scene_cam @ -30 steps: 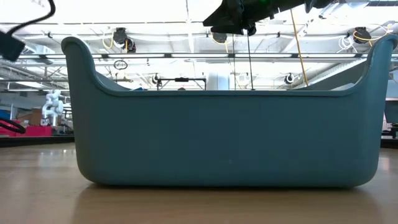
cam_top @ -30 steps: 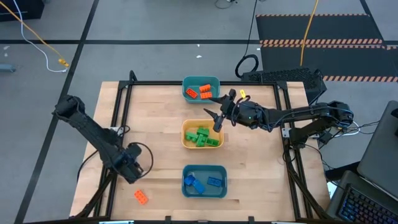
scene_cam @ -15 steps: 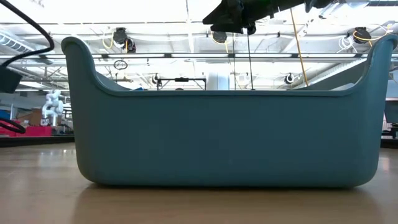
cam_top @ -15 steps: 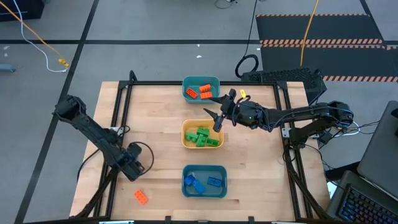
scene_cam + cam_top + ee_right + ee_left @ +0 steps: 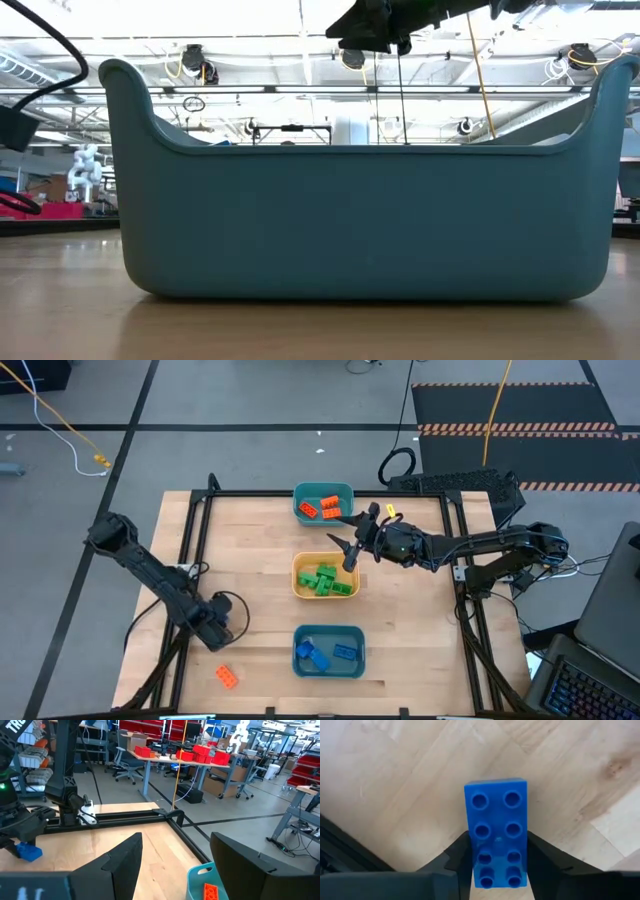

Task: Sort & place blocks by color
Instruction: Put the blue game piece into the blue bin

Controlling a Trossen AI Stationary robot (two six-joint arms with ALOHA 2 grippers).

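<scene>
My left gripper (image 5: 215,628) is near the table's near-left corner, shut on a blue studded block (image 5: 496,830). That block also shows far off in the right wrist view (image 5: 27,851). One orange block (image 5: 226,676) lies flat on the table near the gripper, toward the near edge. My right gripper (image 5: 348,550) hangs open over the far right edge of the yellow bin (image 5: 300,588), which holds green blocks (image 5: 325,578). Orange blocks (image 5: 320,508) lie in the far teal bin (image 5: 347,492). Blue blocks (image 5: 328,653) lie in the near teal bin (image 5: 355,632). My left gripper pinches the blue block between its two fingers (image 5: 462,855), one on each long side (image 5: 470,850), at one end of the brick. The fingers come from above, and the studs face up toward the wrist camera. Whether the block is clear of the table I cannot tell.
The three bins stand in a row down the table's middle. The near teal bin (image 5: 360,220) fills the low view, with my right arm (image 5: 375,25) above it. A black frame (image 5: 190,535) runs along the table's edges. Bare wood lies left and right of the bins.
My left gripper, shut on the blue block, has shifted a little toward the table's right. My right arm has kept still.
</scene>
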